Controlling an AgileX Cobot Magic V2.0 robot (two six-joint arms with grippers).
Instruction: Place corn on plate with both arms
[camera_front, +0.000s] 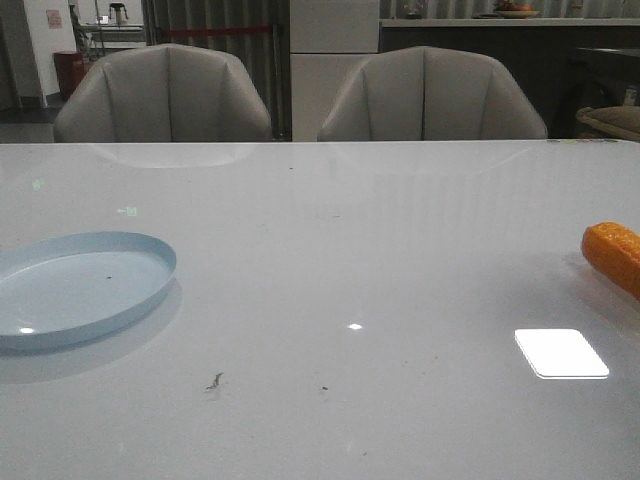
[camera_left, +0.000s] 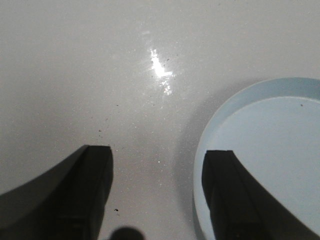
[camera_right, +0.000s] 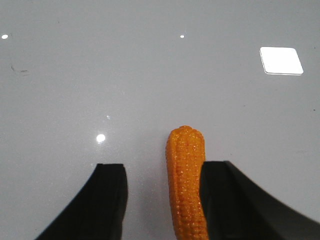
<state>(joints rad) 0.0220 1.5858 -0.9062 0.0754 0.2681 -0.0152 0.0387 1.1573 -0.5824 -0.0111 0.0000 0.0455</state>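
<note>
Two grippers stand partly open, holding nothing. The right gripper (camera_right: 162, 200) hovers above the corn (camera_right: 186, 180), which lies on the table. The left gripper (camera_left: 157, 195) hovers over the rim of the pale-blue plate (camera_left: 260, 150). The glossy grey table (camera_front: 330, 260) carries the empty plate at near left and the corn at far right. Two grey chairs (camera_front: 165, 95) stand beyond.

Bare table (camera_front: 350, 260) separates corn (camera_front: 613, 255) from plate (camera_front: 80, 290).
</note>
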